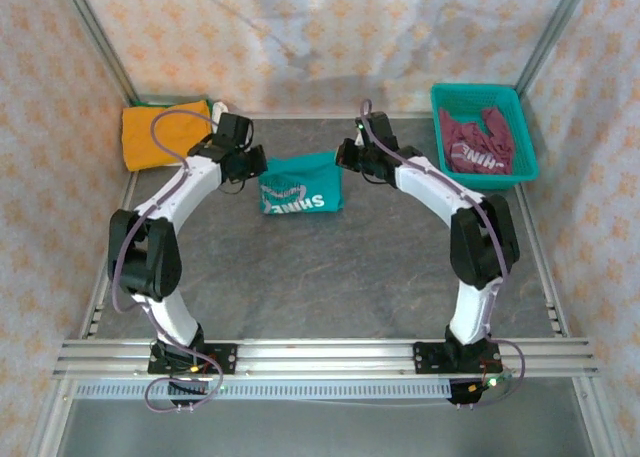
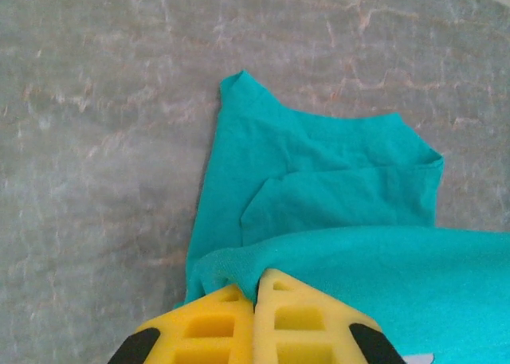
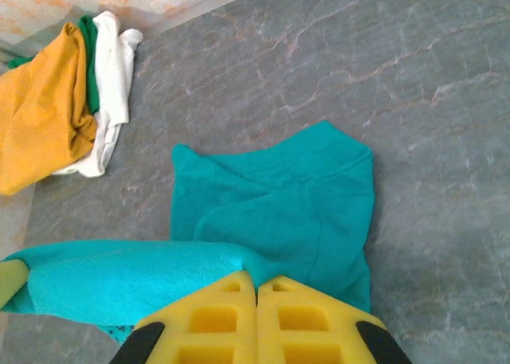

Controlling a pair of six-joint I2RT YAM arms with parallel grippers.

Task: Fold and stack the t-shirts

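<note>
**Teal shirt stretched between two pinching claws, mid-table**

At the far left corner, a folded orange cloth t-shirt (image 1: 165,132) is covering most of a white cloth t-shirt (image 1: 218,107). The right wrist view is showing a thin green strip (image 3: 89,69) between them; what it belongs to is hard to tell.

The left gripper (image 1: 255,165) is pressing its yellow pads together on the left end of the teal cloth t-shirt with white "SHINE" lettering (image 1: 300,189). The left wrist frame is cutting off the pads' lower halves.

That shirt is sitting at the middle of the grey marbled table (image 1: 350,277), towards the far side. Its long axis is running left to right, and its lettering is reading upside down from above. Its far edge is hanging between the claws, and its near part is lying creased on the table.

The right gripper (image 1: 345,157) is pinching the right end likewise.

At the far right, a crumpled maroon cloth t-shirt (image 1: 478,142) is lying in a rigid teal plastic lattice basket (image 1: 525,167), its white lettering only partly legible.
</note>
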